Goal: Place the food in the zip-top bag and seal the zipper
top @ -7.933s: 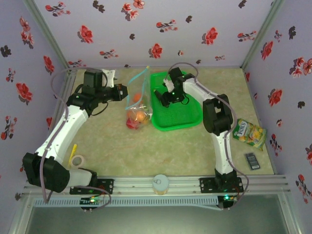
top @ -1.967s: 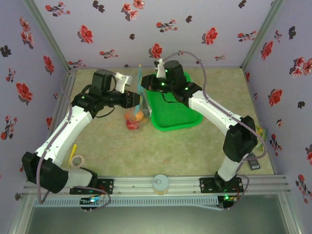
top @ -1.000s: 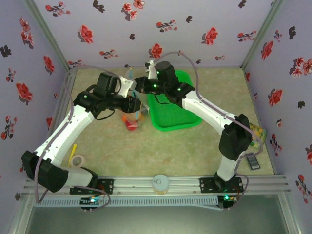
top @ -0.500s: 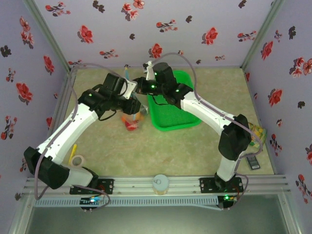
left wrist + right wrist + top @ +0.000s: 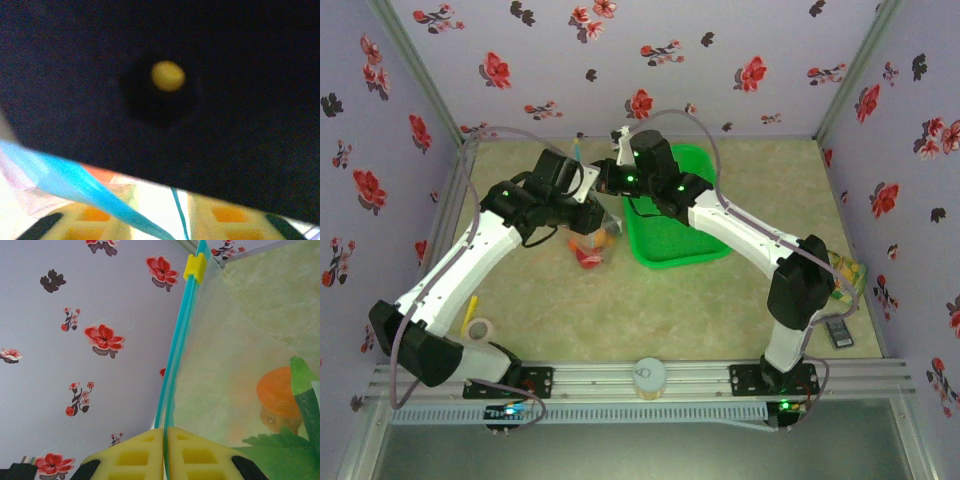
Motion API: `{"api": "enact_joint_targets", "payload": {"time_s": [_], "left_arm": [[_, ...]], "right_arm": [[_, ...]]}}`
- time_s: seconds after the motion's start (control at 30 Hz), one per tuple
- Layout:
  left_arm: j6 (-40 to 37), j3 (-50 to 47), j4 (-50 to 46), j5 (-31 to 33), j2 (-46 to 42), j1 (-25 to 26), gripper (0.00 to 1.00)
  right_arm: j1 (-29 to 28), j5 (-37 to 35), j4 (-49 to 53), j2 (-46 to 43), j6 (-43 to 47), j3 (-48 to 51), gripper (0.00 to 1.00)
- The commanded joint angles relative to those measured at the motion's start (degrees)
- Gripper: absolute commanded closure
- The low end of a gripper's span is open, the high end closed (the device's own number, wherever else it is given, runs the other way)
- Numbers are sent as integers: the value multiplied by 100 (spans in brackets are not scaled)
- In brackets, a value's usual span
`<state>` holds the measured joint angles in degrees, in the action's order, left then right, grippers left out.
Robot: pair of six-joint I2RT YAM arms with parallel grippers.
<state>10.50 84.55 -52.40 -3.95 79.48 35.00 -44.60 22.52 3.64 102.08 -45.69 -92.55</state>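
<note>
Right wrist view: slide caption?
Right gripper pinching the zipper of the zip-top bag, an orange visible inside.

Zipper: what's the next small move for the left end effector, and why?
Probably close the left end effector on the zipper: the blue strip runs between its spread fingers, the right end effector is shut on the strip, and food sits inside the zip-top bag.

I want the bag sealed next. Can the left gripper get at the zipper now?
Probably yes: the zipper runs into the gap between the left gripper's pads, nothing in the way. The right gripper is shut on the same strip.
</note>
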Motion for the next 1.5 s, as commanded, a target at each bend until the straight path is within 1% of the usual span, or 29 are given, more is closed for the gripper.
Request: {"api": "enact_joint_targets", "payload": {"time_s": [0.0, 0.07, 0.17, 0.23, 0.33, 0.47, 0.53, 0.6, 0.7, 0.8, 0.93, 1.0, 1.07, 1.17, 1.23, 1.3, 1.4, 1.47], "left_arm": [[-13, 179, -278, 218, 172, 104, 76], [3, 209, -332, 303, 198, 121, 80], [23, 245, -384, 423, 208, 162, 82], [31, 262, -420, 499, 191, 178, 88], [1, 260, -429, 587, 108, 182, 100], [-131, 228, -391, 870, -104, 176, 100], [-208, 206, -358, 996, -222, 156, 100], [-267, 228, -336, 992, -296, 113, 100], [-460, 308, -332, 978, -393, 94, 100], [-787, 441, -331, 995, -432, 94, 100], [-1520, 712, -369, 1037, -346, 87, 100], [-1804, 988, -550, 1015, -195, 86, 100], [-2065, 1300, -762, 845, -67, 77, 100], [-2474, 1511, -864, 57, -99, 50, 100], [-2741, 1465, -851, -506, -247, 42, 100], [-2971, 1342, -849, -914, -407, 34, 100], [-3258, 1045, -844, -1220, -671, 0, 100], [-3319, 868, -847, -1218, -824, -64, 100]], "right_arm": [[-122, -27, -363, -57, -72, 16, 89], [-126, -53, -364, -70, -71, 18, 89], [-134, -86, -357, -65, -63, 18, 89], [-137, -113, -352, -65, -54, 27, 89], [-132, -152, -308, -68, -9, 28, 89], [-137, -173, -195, -158, 179, 31, 80], [-131, -267, -102, -278, 352, 82, 73], [-124, -357, -9, -407, 544, 145, 66], [-119, -654, 351, -662, 933, 176, 60], [-72, -981, 692, -989, 1250, 304, 58], [29, -1542, 1024, -1527, 1554, 591, 56], [94, -1805, 1140, -1767, 1673, 766, 55], [181, -1951, 1191, -1968, 1721, 915, 55], [348, -1937, 1223, -2167, 1730, 1045, 55], [423, -1894, 1292, -2249, 1795, 1062, 55], [475, -1857, 1346, -2308, 1861, 1076, 54], [597, -1721, 1312, -2370, 1915, 1155, 54], [702, -1556, 1267, -2388, 1962, 1218, 53]]}}
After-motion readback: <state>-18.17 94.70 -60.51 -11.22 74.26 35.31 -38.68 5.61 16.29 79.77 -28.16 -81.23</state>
